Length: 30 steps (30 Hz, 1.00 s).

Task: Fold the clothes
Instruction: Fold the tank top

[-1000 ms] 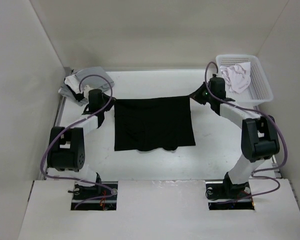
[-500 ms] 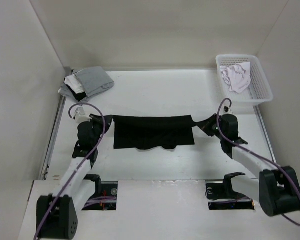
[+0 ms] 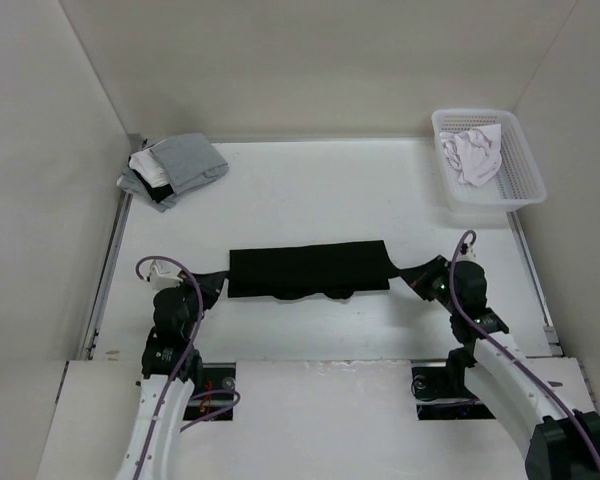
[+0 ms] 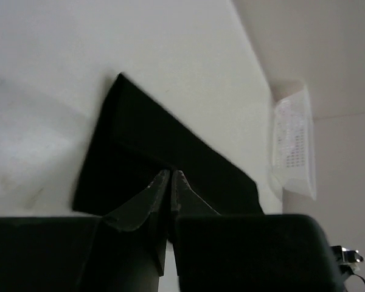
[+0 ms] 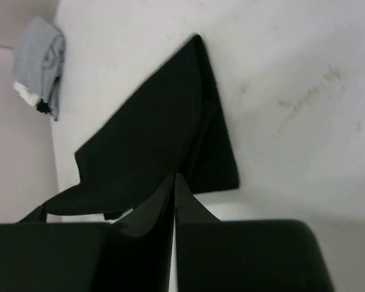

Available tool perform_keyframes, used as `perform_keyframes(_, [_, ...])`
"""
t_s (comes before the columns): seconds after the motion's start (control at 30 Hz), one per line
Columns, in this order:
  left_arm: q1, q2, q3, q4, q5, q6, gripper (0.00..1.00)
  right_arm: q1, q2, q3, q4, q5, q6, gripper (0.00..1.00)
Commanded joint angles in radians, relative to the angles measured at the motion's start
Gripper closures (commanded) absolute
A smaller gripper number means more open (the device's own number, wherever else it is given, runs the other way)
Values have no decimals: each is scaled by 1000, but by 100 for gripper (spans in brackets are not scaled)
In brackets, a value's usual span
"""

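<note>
1. A white table (image 3: 310,190) fills the floor of a pale-walled enclosure, with both arm bases at its near edge.
2. The black top (image 3: 308,270) lies across the near half of the table as a long, narrow band running left to right. It is doubled over on itself, and a little uneven fabric shows under its near edge.
3. The left gripper (image 3: 218,284) sits at the band's left end, low over the table. In the left wrist view its fingers (image 4: 151,196) are pressed together, and the edge of the upper layer runs straight into the tips, so they look clamped on that thin fabric.
4. The right gripper (image 3: 405,277) sits at the band's right end, mirroring the other. Its jaws are closed too, tips meeting where the top layer's edge comes down to them (the fabric is too thin and dark for the pinch itself to show clearly).
5. Both arms are drawn in close to their bases, with purple cables looping over the wrists.
6. A white plastic basket (image 3: 525,165) stands in the far right corner, well apart from the top, with a crumpled white garment (image 3: 472,152) inside.
7. A garment stack (image 3: 175,167) of grey, white and black sits in the far left corner, also well apart from the band
</note>
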<state>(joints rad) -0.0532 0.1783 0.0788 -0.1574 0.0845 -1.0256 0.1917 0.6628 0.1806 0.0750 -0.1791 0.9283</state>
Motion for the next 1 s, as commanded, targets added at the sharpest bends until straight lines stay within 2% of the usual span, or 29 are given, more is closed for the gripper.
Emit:
perform_keyframes(0.0, [28,-31,-34,-159,3,-30,95,18,17,-17,-38,30,43,94])
perform_keyframes(0.17, [95,33,12,-195,-48,-21,79,12,32,22,-43,78,-22,63])
perform_keyframes(0.23, [115,46,21,-170,-49,-27,76,1,90,54,-18,92,-57,58])
perform_keyframes(0.33, [123,79,38,-88,-52,-34,73,5,289,126,64,61,-118,52])
perform_keyframes(0.47, [117,182,59,33,-43,-24,72,73,512,186,198,44,-99,54])
perform_keyframes(0.63, [80,273,58,171,-29,-25,73,64,681,218,288,7,-57,55])
perform_keyframes(0.77, [59,296,73,217,-40,-27,73,65,800,223,379,-20,4,60])
perform_keyframes(0.87, [37,315,78,263,-46,-31,73,65,865,218,478,-54,56,80])
perform_keyframes(0.97, [-3,357,73,304,-57,-36,73,47,838,212,508,-45,78,96])
